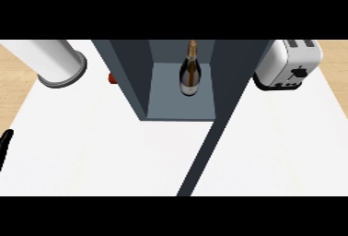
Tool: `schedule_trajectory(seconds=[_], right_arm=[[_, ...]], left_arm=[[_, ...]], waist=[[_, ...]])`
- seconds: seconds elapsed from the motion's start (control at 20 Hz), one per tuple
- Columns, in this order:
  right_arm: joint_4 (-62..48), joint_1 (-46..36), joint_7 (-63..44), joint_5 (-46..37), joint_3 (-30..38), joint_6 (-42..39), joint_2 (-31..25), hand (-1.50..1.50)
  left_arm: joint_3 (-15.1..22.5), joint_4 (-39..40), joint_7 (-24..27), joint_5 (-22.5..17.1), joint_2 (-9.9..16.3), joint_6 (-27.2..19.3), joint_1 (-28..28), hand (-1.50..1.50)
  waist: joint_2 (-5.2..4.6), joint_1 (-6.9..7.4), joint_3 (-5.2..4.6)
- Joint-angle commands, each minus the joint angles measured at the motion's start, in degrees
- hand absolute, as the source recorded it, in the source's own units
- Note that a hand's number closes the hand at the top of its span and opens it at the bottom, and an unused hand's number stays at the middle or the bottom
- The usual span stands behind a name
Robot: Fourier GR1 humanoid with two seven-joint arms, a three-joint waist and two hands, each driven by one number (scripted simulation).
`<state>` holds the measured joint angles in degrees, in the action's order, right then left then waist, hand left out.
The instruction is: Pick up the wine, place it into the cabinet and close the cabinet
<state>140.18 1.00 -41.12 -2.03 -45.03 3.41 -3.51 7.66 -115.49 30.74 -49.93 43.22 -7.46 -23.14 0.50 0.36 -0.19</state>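
Standing upright on the floor of the slate-blue open cabinet (178, 113) is the dark glass wine bottle with a gold foil neck (190, 73), with nothing of mine touching it. The cabinet's thin dark door (217, 124) swings out toward me, edge-on. My left hand (5, 145) shows only as a black sliver at the left edge (I cannot tell how it is set). A chrome toaster (289, 64) sits right of the cabinet, and a white cylindrical canister (54, 62) lies left.

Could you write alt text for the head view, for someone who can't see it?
A wine bottle stands upright inside an open grey cabinet on a white counter, the cabinet door swung wide. A toaster sits at right.
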Motion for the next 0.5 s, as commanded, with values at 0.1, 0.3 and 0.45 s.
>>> schedule_trajectory(seconds=[0.1, 0.3, 0.45], right_arm=[[-4.89, -9.84, 2.06, -9.25, -14.4, 10.3, 3.37, 1.5], [-6.53, -19.1, -2.18, -9.82, -12.98, 16.9, 3.24, 1.5], [-9.5, -23.28, -2.25, -9.49, -12.3, 19.81, 3.12, 1.5]], left_arm=[[-3.51, -0.29, -1.84, -2.11, 0.74, 2.34, -0.82, -1.5], [-3.35, 1.36, -2.73, -3.02, -0.12, 3.63, 0.87, -1.5], [-2.29, -0.62, -5.03, -3.39, -0.54, 2.97, 2.22, -1.5]], waist=[[0.06, 0.31, 0.05], [-0.03, 0.54, -0.09], [-0.19, 0.62, 0.0]])
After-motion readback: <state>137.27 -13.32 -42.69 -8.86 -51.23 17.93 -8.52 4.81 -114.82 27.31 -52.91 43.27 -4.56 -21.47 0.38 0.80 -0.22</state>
